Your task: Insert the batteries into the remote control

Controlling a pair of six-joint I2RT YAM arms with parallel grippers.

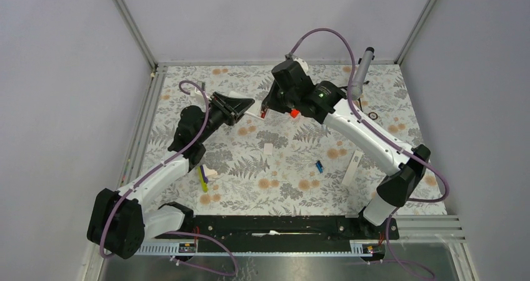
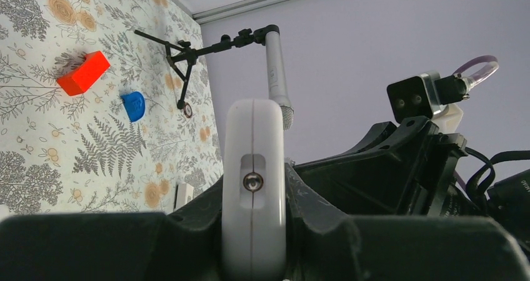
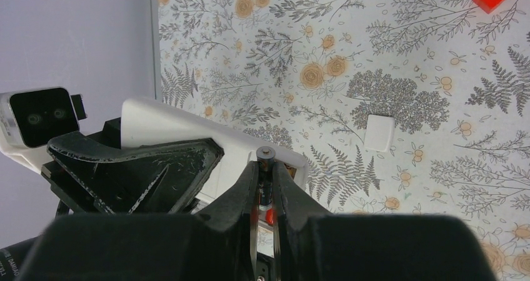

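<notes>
the left gripper was clamped tight on the remote control, holding it on edge over the far part of the table. the right gripper pinched the red-and-black battery narrowly, its tip right by the remote's end; whether they touched i could not tell. the blue battery lay on the table well apart, near the white bar.

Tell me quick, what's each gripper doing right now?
Left gripper: closed, holding the remote control.
Right gripper: closed, holding the red-and-black battery right at the remote control.
</notes>
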